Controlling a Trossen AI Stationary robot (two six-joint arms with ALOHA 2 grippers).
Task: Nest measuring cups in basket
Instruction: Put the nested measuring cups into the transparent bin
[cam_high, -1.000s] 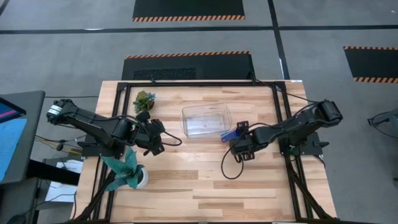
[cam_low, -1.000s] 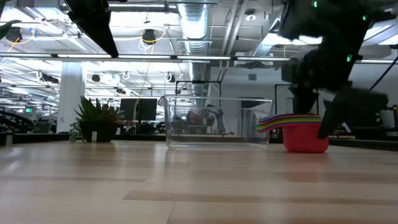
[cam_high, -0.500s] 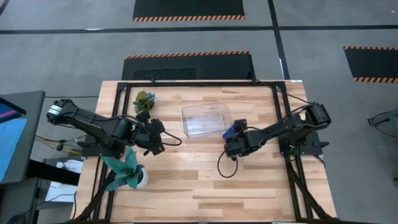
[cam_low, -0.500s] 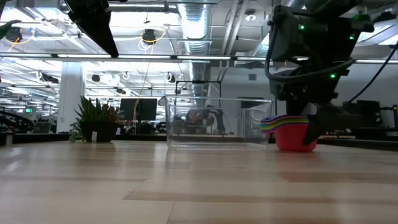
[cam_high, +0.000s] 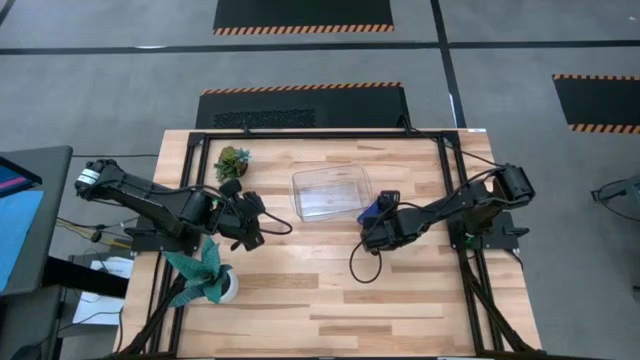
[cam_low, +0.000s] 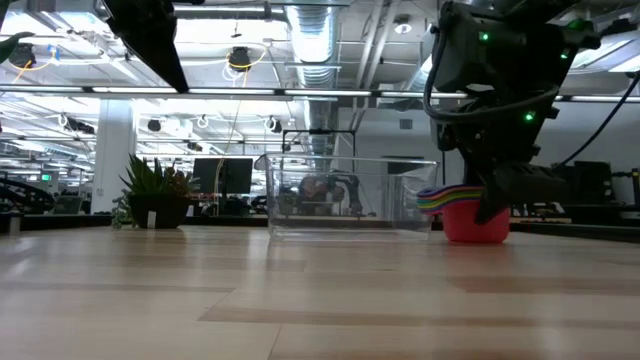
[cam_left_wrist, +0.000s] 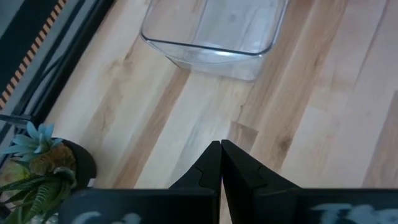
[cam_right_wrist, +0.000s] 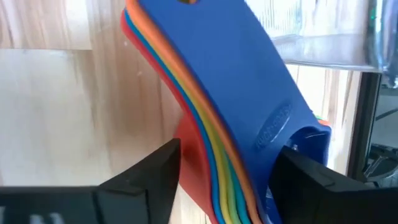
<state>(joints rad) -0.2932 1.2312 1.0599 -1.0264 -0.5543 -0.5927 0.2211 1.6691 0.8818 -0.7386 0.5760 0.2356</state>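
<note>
The measuring cups (cam_right_wrist: 236, 93) sit nested in one stack, dark blue on top and red at the bottom, with their flat handles fanned together. The stack (cam_low: 475, 222) rests by its red bottom cup on the table, just right of the clear basket (cam_high: 332, 190). My right gripper (cam_right_wrist: 227, 168) comes down at a slant over the stack (cam_high: 370, 211), one finger on each side of the handles. My left gripper (cam_left_wrist: 221, 148) is shut on nothing and hangs above the table left of the basket (cam_left_wrist: 211, 31). My right gripper has the stacked handles between its two fingers. One finger lies against the red underside (cam_right_wrist: 184, 138), the other against the dark blue top handle (cam_right_wrist: 273, 140). The fingers slant down from the table's right side. The red bottom cup (cam_low: 478, 232) still stands on the table.
A small potted plant (cam_high: 232, 160) stands at the far left of the table. A teal leafy plant in a white pot (cam_high: 208, 278) stands near the left arm. Bare wood lies in front of the basket and along the near edge.
My right gripper has sunk and moved a little toward the basket, rolling its wrist, and now sits over the stack of cups. The stack stays on the table. My left arm has kept still.
</note>
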